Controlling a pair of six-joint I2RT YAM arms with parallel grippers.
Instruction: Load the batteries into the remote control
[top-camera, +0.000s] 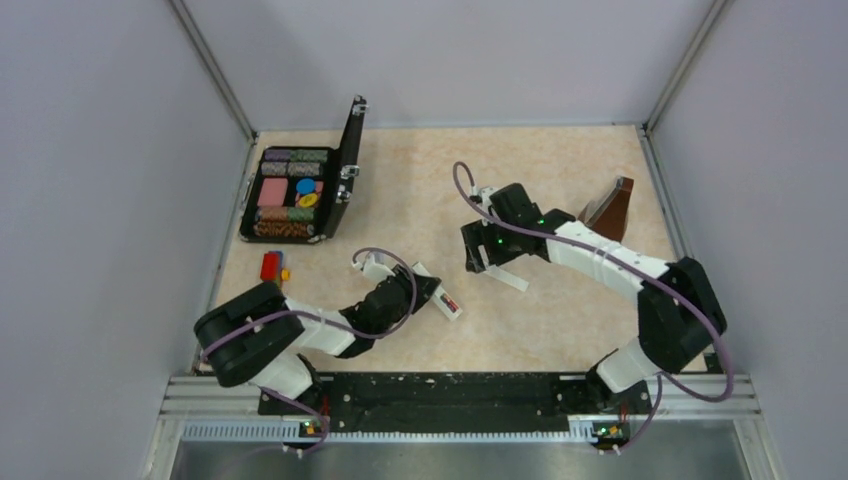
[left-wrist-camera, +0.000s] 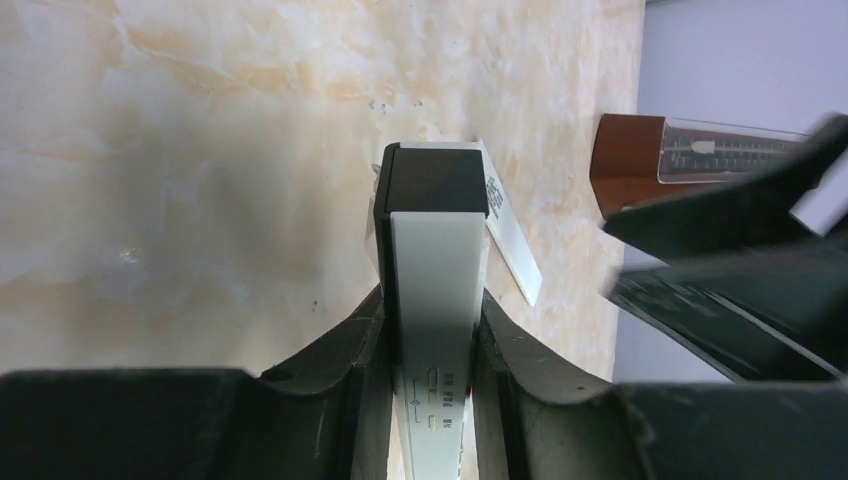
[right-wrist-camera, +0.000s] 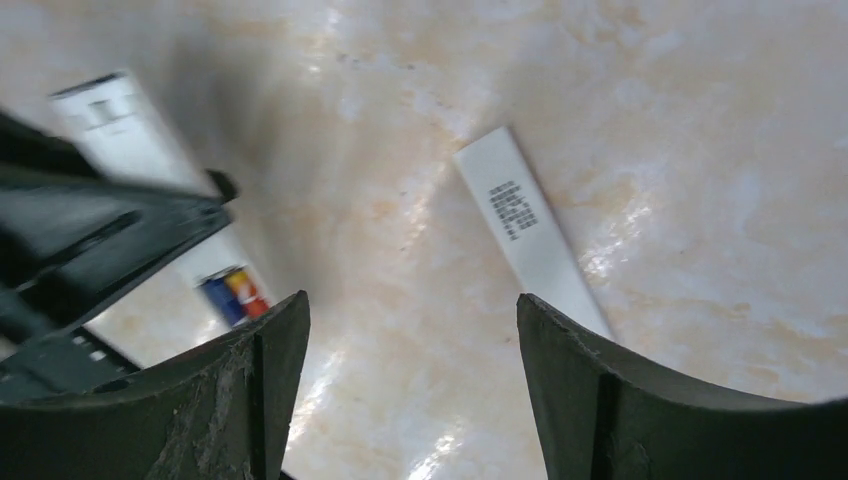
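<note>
**Q:** What is the setting?
**A:** A beige marbled counter (top-camera: 560, 325) boxed in by pale grey walls (top-camera: 100, 150). An open case (top-camera: 296, 192) of chips lies far left, and a metronome (top-camera: 610, 208) stands far right.

**Q:** Where is the remote (left-wrist-camera: 437, 260)?
**A:** Near centre, clamped in the left pincer (left-wrist-camera: 432, 300). That wrist view shows only its white face and dark tip. The right wrist view shows a coloured patch (right-wrist-camera: 235, 295) on it. The right pincer (right-wrist-camera: 408, 305) gapes empty, with a barcoded white strip (right-wrist-camera: 528, 225) on the counter beyond it.
</note>
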